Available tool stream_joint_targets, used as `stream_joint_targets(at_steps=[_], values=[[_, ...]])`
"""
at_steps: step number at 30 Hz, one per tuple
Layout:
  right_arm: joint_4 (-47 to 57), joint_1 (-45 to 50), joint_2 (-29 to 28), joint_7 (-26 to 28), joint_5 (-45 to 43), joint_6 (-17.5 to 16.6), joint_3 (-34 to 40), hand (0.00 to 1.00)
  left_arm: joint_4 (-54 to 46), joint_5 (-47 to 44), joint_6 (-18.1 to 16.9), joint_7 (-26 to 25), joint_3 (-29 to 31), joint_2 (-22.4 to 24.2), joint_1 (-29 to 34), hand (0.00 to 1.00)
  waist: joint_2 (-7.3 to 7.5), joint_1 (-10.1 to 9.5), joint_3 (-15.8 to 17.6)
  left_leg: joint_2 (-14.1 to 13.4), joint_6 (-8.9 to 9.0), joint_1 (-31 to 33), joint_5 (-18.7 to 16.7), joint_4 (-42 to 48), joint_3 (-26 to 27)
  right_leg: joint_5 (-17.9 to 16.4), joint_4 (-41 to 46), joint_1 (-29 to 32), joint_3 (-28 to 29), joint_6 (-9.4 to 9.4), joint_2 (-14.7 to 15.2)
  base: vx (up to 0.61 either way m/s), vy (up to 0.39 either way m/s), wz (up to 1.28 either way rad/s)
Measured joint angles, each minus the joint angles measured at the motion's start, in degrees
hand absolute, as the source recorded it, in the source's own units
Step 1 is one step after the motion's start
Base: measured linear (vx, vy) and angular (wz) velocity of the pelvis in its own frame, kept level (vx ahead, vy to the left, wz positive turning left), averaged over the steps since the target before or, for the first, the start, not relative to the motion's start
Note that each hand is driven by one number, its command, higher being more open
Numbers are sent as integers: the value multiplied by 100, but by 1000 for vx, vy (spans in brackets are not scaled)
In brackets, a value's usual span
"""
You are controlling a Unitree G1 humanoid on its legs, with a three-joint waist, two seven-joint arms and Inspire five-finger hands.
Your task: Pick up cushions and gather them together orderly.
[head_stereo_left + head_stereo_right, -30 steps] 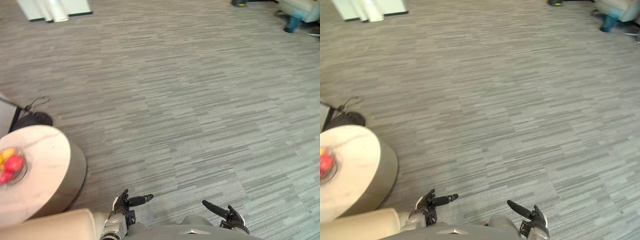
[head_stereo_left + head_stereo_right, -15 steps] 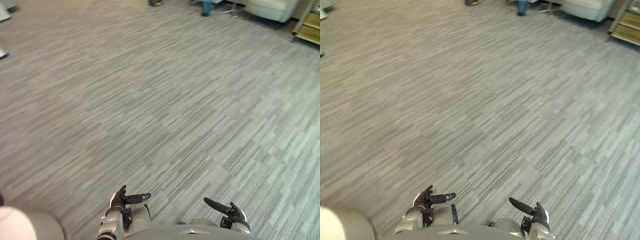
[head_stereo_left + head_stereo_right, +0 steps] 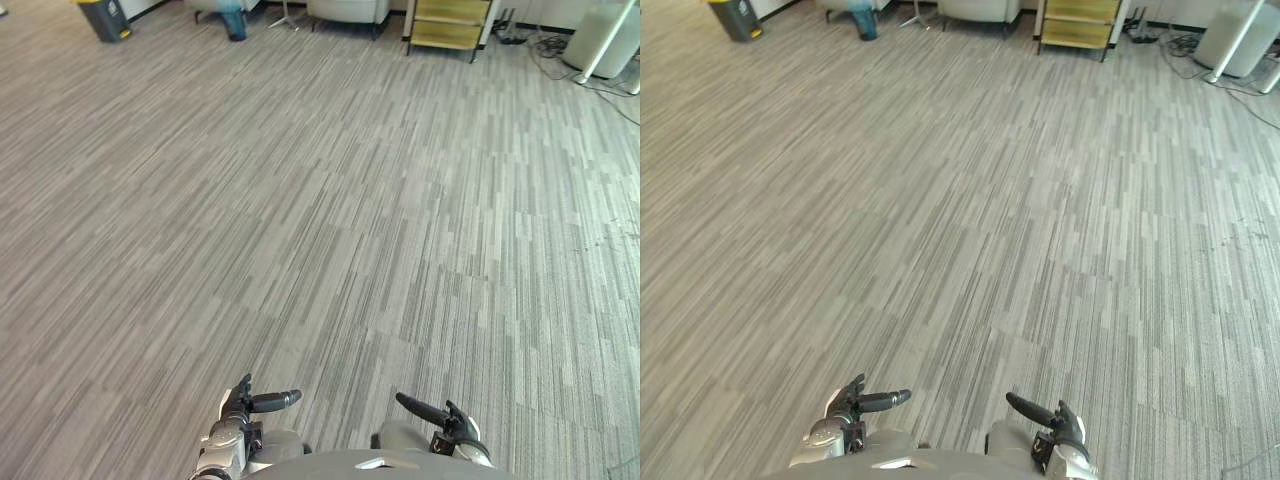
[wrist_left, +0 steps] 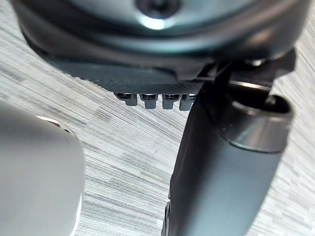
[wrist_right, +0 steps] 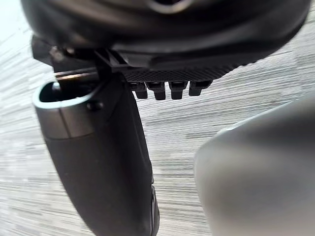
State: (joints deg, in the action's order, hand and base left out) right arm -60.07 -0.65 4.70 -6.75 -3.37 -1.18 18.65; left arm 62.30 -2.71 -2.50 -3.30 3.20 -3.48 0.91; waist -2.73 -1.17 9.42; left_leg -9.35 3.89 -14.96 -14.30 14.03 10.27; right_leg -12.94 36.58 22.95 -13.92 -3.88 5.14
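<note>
My left hand [image 3: 243,406] hangs low at the bottom of the eye views with its thumb sticking out and nothing in it. My right hand [image 3: 450,425] hangs beside it, thumb out, also holding nothing. In the left wrist view the fingers [image 4: 152,100] point straight down over grey carpet, and the thumb [image 4: 221,167] stands clear of them. The right wrist view has the same pose: straight fingers [image 5: 167,89] and a free thumb [image 5: 103,162]. No cushion lies on the stretch of floor in front of me.
Grey striped carpet runs ahead. Along the far wall stand a dark bin [image 3: 105,18], a pale armchair [image 3: 348,9] and a low wooden shelf [image 3: 446,22]. A white round object [image 3: 598,35] and cables lie at the far right.
The camera has swung right: the round table with the fruit bowl has left the view, and the far wall's bin, armchair and shelf have come in. Both hands stay low and empty.
</note>
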Motion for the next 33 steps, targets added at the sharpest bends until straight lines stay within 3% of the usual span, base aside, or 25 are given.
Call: stream_joint_targets(at_steps=[2,3,4,5,7,8,10,12,13,14,15,16,18,19,20,21,22,23,25,26,28,29,30,31,33], values=[[-191,45,35,-23,-23,53,152,100,-16,10,9,11,56,154,-11,100,-104,55,21,-211,276,310,578,1089,-234,-284,-189,-435,-55,-110,-186,479,-321,-12],[-208,60,32,-24,-16,95,214,100,-27,13,2,32,55,143,-14,100,-116,106,27,-270,298,500,794,1512,-338,-291,-319,-595,-76,-118,-236,531,-329,10],[-178,133,16,-52,-27,108,214,100,-69,11,-3,61,138,149,-13,100,-127,124,69,-408,312,974,1195,2656,-519,-293,-694,-1009,-113,-124,-344,436,-249,9],[-54,310,-27,-113,-134,99,203,100,-285,12,-20,70,387,153,34,100,-108,112,150,-668,201,1699,774,4463,-363,-299,-1246,-1827,-133,-149,-516,510,-283,5],[-25,410,-46,-127,-163,85,146,100,-405,11,-75,52,451,152,73,100,-15,89,170,-658,155,2053,552,4824,-220,-325,-1519,-2195,-133,-182,-535,286,-140,0],[-31,457,-48,-138,-247,87,40,100,-556,11,-132,45,440,129,96,100,29,57,153,-570,31,2613,337,4683,42,-331,-1925,-2594,-122,-180,-563,461,-194,-14],[-125,354,-65,-137,-298,105,53,100,-585,0,-180,70,436,129,34,100,45,-109,185,65,-45,3243,167,2192,425,-280,-2581,-3232,59,-36,-570,554,-114,-33],[-151,333,-111,-138,-302,102,55,100,-590,-8,-199,65,457,135,38,100,51,-193,198,359,63,3259,519,781,392,-286,-2859,-3499,158,16,-569,515,29,-50],[-210,231,-149,-134,-321,100,37,100,-652,-129,-209,56,445,149,20,100,30,-358,204,536,65,3405,1423,102,201,-325,-3252,-3802,482,166,-616,530,57,-68],[-222,203,-164,-129,-324,101,35,100,-650,-124,-211,56,437,144,11,100,37,-369,202,552,-15,3407,1585,111,177,-332,-3277,-3833,543,191,-609,691,78,-75],[-259,136,-206,-131,-324,98,35,100,-604,-124,-200,57,427,133,-31,100,82,-361,222,601,-314,3400,1890,100,132,-348,-3280,-3896,633,221,-551,601,57,-23],[-286,15,-295,-121,-319,107,36,100,-559,-109,-198,80,416,32,-149,100,259,-271,270,673,-535,3354,1734,314,149,-293,-3133,-3875,773,312,-375,585,48,-21],[-289,-56,-362,-87,-303,114,45,100,-567,-128,-185,90,569,-9,-198,100,326,-316,335,579,-797,3650,1290,1263,270,-107,-2741,-3868,977,594,-392,427,59,-10],[-348,105,-371,-96,-259,105,47,100,-555,-123,-208,74,592,-74,-163,100,482,-290,223,758,-905,3605,1066,1484,302,-135,-1658,-3581,995,660,-282,583,198,-12],[-387,211,-310,-92,-219,97,43,100,-469,-152,-201,68,460,-94,-68,100,492,-292,129,774,-678,3107,514,1142,321,141,201,-2939,957,1145,-200,588,193,3],[-396,210,-343,-90,-219,97,42,100,-455,-159,-187,71,394,-183,-98,100,634,-260,143,916,-694,2965,433,1118,313,451,992,-2623,960,1456,-12,601,128,14],[-382,205,-343,-87,-219,108,43,100,-306,-122,-146,57,209,-284,-155,100,753,-146,168,1101,-732,2604,241,1012,266,548,2268,-2036,779,1374,412,439,2,28],[-358,217,-295,-81,-226,105,52,100,-228,-111,-83,46,160,-264,-184,100,737,-96,195,1110,-716,2300,110,950,224,344,2737,-1756,544,1014,621,554,-8,15],[-112,265,-137,-74,-221,51,54,100,-219,-115,-48,14,57,-155,-147,100,456,16,293,996,-641,1412,-37,426,84,-12,2805,-1109,91,553,772,712,-58,12],[-33,250,-10,-75,-223,17,48,100,-210,-120,-54,8,-59,-102,-146,100,254,114,390,810,-626,828,-26,16,-18,-260,1982,-722,-215,376,654,854,-162,33],[1,249,16,-74,-225,-10,50,100,-209,-119,-57,8,-76,-62,-149,100,180,145,419,671,-625,551,-25,-146,-65,-253,1011,-404,-316,419,543,555,-163,37],[91,261,-35,-63,-243,-29,53,100,-206,-115,-61,5,-76,-64,-139,100,211,166,419,599,-623,352,-26,-283,-158,8,-220,-164,-243,618,455,387,-178,44],[99,255,-72,-57,-242,-43,49,100,-195,-112,-62,1,-77,-82,-128,100,312,188,416,584,-607,218,-36,-381,-199,638,-951,-127,-129,655,403,658,-335,56],[47,205,-51,-37,-222,-20,48,100,-43,-105,-51,-4,-77,-34,-149,100,177,197,415,403,-499,-21,-72,-505,-386,1151,-1168,-393,-173,254,161,678,-349,32],[36,92,-25,-53,-111,-33,124,100,-70,-85,-89,83,-75,-19,-189,100,230,145,464,607,-344,-84,141,-596,-778,725,-581,-385,83,154,187,694,-328,26]])
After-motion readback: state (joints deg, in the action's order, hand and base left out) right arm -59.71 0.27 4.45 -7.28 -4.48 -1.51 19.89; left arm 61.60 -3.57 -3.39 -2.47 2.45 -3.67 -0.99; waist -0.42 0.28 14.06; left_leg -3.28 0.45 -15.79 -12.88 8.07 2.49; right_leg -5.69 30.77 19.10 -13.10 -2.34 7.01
